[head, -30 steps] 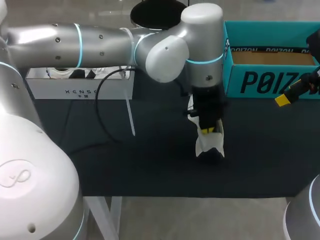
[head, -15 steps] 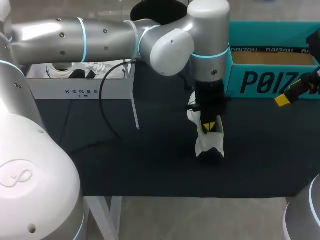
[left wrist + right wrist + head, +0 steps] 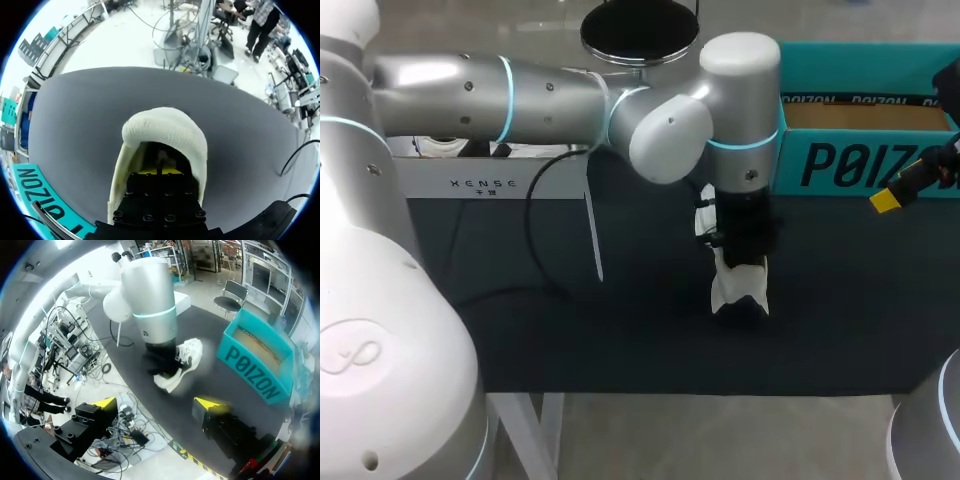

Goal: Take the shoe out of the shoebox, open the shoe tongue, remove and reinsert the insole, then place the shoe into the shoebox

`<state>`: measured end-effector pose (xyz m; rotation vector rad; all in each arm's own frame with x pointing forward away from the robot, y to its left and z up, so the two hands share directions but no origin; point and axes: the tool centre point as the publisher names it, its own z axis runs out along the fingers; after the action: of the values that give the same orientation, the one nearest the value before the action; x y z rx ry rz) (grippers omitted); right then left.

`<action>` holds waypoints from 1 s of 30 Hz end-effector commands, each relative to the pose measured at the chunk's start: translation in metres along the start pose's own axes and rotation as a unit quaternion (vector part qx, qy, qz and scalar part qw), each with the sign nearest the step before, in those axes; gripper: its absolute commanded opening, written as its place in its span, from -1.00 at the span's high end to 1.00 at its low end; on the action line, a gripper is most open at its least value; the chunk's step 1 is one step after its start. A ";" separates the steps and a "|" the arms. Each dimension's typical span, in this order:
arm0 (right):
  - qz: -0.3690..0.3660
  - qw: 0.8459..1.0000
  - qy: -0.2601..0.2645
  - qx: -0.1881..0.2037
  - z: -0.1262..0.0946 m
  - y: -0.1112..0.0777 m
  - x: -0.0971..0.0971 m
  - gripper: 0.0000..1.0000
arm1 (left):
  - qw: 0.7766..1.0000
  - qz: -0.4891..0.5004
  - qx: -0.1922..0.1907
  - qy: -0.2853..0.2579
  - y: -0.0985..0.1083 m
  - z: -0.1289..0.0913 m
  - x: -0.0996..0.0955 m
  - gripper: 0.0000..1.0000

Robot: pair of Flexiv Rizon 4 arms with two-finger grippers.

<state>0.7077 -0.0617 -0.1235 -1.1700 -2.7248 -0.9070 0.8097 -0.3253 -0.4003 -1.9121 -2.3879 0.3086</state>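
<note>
Dark grey bench (image 3: 570, 330) first — near its middle stands the white knit shoe (image 3: 738, 292), left jaws sunk in its opening; they are shut. At 3 o'clock the right jaws hang spread, teal cardboard shoebox (image 3: 840, 160) at 2. Likely the insole step — next, pinch it and lift straight out.

1. Left arm (image 3: 550, 95): silver-grey rounded links, with glowing cyan rings at the joints.
2. A black cable (image 3: 530, 230) loops off it.
3. Left hand (image 3: 159, 172): black block with rows of small screws.
4. Right hand (image 3: 157, 404): black, with bright yellow tips.
</note>
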 end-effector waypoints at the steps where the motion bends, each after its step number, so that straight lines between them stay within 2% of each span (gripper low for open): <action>1: 0.000 1.000 0.000 0.002 0.001 0.002 -0.001 -1.00 | 1.000 0.000 0.008 0.003 0.004 0.031 -0.011 1.00; 2: 0.000 1.000 0.000 0.002 0.001 0.002 -0.001 -1.00 | 1.000 0.001 0.017 0.004 0.003 0.033 -0.011 0.90; 3: 0.000 1.000 0.000 0.002 0.001 0.002 -0.001 -1.00 | 1.000 -0.001 0.015 0.008 0.003 0.036 -0.012 0.55; 4: 0.000 1.000 0.000 0.002 0.001 0.002 -0.001 -1.00 | 1.000 -0.002 0.013 0.011 0.002 0.038 -0.011 0.36; 6: 0.000 1.000 0.000 0.002 0.001 0.002 -0.001 -1.00 | 1.000 -0.003 0.013 0.011 0.001 0.036 -0.010 0.26; 7: 0.000 1.000 0.000 0.002 0.001 0.002 -0.001 -1.00 | 1.000 -0.003 0.011 0.012 0.001 0.033 -0.009 0.08; 8: 0.000 1.000 0.000 0.002 0.001 0.002 -0.001 -1.00 | 1.000 -0.003 0.009 0.012 0.001 0.030 -0.008 0.06; 13: 0.000 1.000 0.000 0.002 0.001 0.002 -0.001 -1.00 | 1.000 -0.005 -0.012 0.012 0.007 0.013 -0.004 0.25; 16: 0.000 1.000 0.000 0.002 0.001 0.002 -0.001 -1.00 | 1.000 -0.006 -0.024 0.011 0.011 0.005 -0.003 0.58; 17: 0.000 1.000 0.000 0.002 0.001 0.002 -0.001 -1.00 | 1.000 -0.006 -0.027 0.011 0.012 0.004 -0.003 0.73; 18: 0.000 1.000 0.000 0.002 0.001 0.002 -0.001 -1.00 | 0.999 -0.006 -0.030 0.010 0.013 0.002 -0.003 1.00; 30: 0.000 1.000 0.000 0.002 0.001 0.002 -0.001 -1.00 | 0.999 0.005 -0.037 0.000 0.015 -0.013 -0.009 1.00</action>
<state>0.7075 -0.0618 -0.1234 -1.1705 -2.7252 -0.9070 0.8294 -0.3307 -0.3948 -1.9509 -2.4221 0.2328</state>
